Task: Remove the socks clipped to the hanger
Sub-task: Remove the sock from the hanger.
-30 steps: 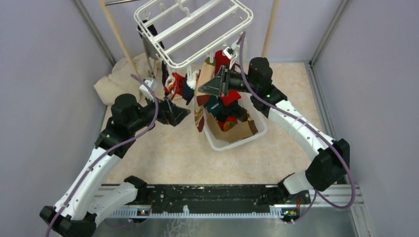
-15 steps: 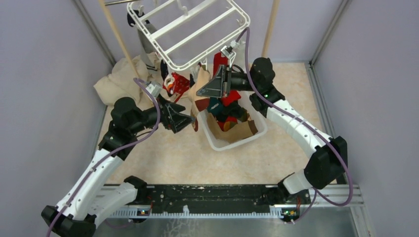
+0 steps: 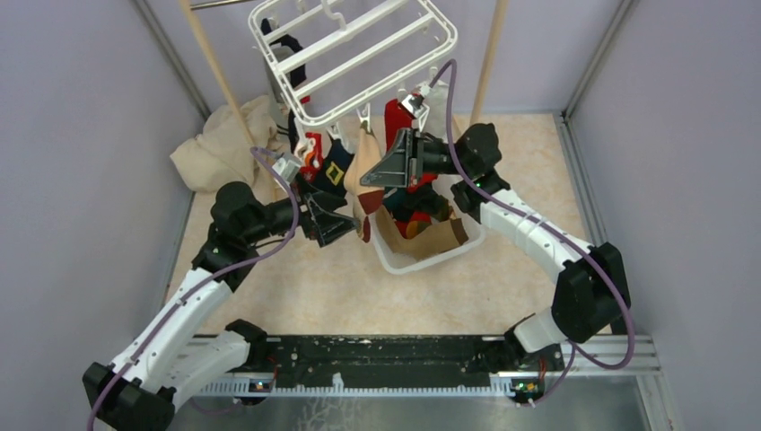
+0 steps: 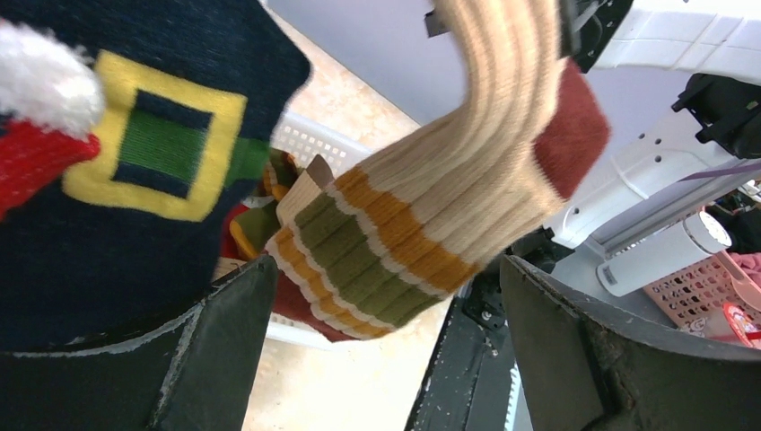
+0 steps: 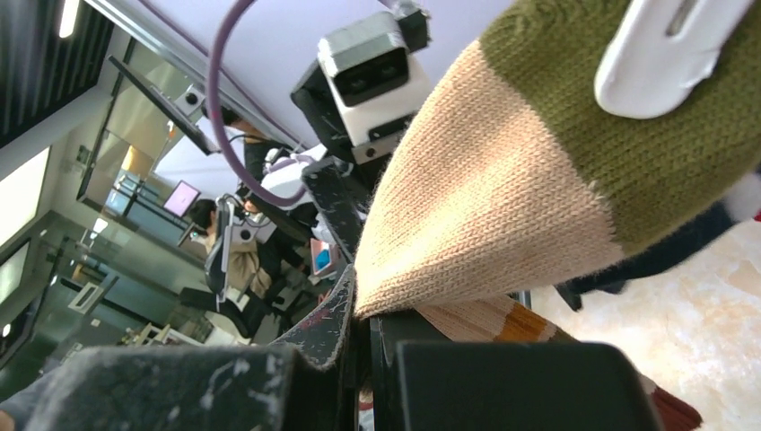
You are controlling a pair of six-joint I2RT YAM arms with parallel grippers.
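Observation:
The white hanger (image 3: 359, 54) hangs at the top with several socks clipped under it. My right gripper (image 3: 370, 177) is shut on a beige sock (image 5: 485, 206) with a green toe, held by a white clip (image 5: 664, 49). The same sock (image 3: 363, 171) hangs over the basket's left side. My left gripper (image 3: 345, 224) is open, its fingers (image 4: 224, 332) either side of that sock's striped cuff (image 4: 377, 242). A navy sock with a yellow square (image 4: 135, 153) hangs just left of it. A red sock (image 3: 397, 115) is clipped behind my right gripper.
A white slatted basket (image 3: 449, 247) holds several loose socks in the middle of the floor. A beige cloth (image 3: 224, 139) lies at the back left. Two wooden poles (image 3: 211, 63) stand at the back. Purple walls close in on both sides.
The hanger swung right and the clipped socks shifted with it. My left gripper moved right and forward under the striped sock. My right gripper rose slightly, still holding the beige sock.

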